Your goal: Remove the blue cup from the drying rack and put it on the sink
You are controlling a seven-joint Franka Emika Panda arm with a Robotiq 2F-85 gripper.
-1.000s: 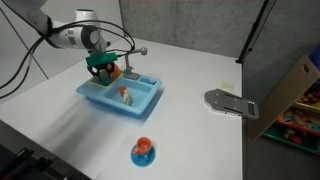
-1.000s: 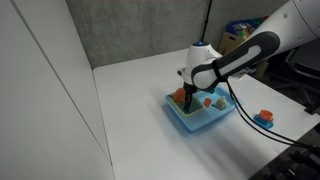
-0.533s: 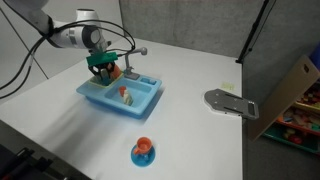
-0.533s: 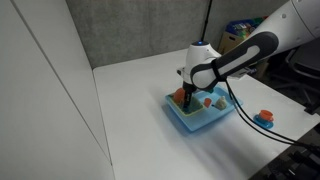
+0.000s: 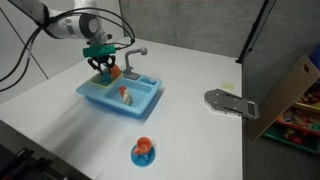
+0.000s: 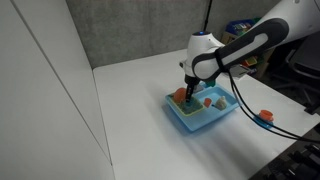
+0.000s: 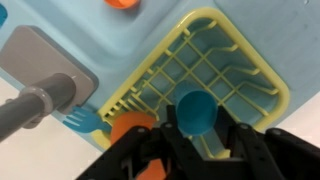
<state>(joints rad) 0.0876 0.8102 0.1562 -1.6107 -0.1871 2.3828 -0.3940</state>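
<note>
Blue cup (image 7: 195,110), wrist view: seen mouth-on, a round blue disc between the two black fingers (image 7: 150,150), which are clenched on it from either side. It shows against the yellow-green grid of the drying rack (image 7: 225,60); cannot tell whether it touches the wires. The rack sits in one end of the light-blue sink (image 7: 110,50). An orange piece (image 7: 130,125) lies just beside the cup at the rack's edge, with a small blue fork (image 7: 83,121) next to it. The grey faucet (image 7: 40,100) comes in from the side.

In an exterior view: the arm (image 5: 65,25) reaches over the white bench (image 5: 200,60), with the fingers (image 5: 101,64) pointing down over the rack end of the sink (image 5: 145,103), beside the faucet (image 5: 133,55). The cup is too small to make out here. A small orange-and-white item (image 5: 125,93) lies in the basin. An orange-and-blue item (image 5: 143,151) stands on the bench well apart from the sink, and a flat grey plate (image 5: 230,102) lies near the bench edge.

In an exterior view: the fingers (image 6: 189,88) hang over the near end of the sink (image 6: 200,124), with orange bits visible inside it. The cup is partly hidden. The orange-and-blue item (image 6: 265,115) sits on the bench (image 6: 130,100), apart from the sink.
</note>
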